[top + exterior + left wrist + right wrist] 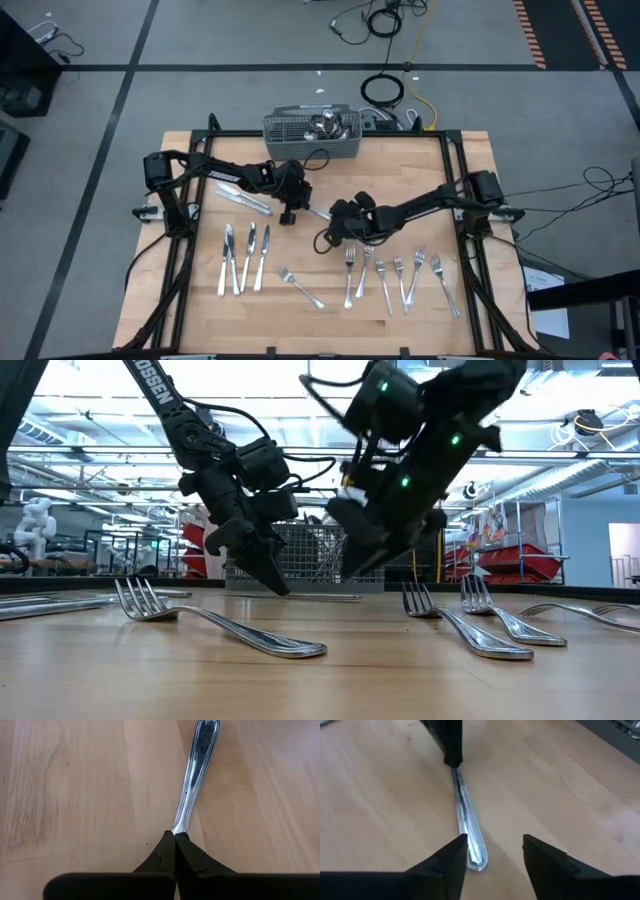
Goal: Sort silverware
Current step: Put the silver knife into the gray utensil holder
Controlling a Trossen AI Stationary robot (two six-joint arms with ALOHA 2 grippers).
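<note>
Left gripper (291, 215): near the table's middle, fingers (165, 851) clenched on one end of a piece of silverware (194, 775), which lies flat on the wood.

Right gripper (494, 851): just beside it toward the right edge, jaws released and standing apart over the handle end of the same piece (468, 832); not gripping it.

Knives (243, 258): four, side by side, toward the front-left corner. Two more pieces (244, 199) lie aslant near the left edge, behind the knives.

Loose fork (298, 287): alone, near the front edge at centre.

Forks (398, 275): about five, in a row toward the front-right corner, tines pointing to the rear.

Basket (311, 137): grey wire mesh, at the rear edge near centre, more silverware (325, 123) heaped inside.

Table (470, 170): pale wood, framed by dark rails.
</note>
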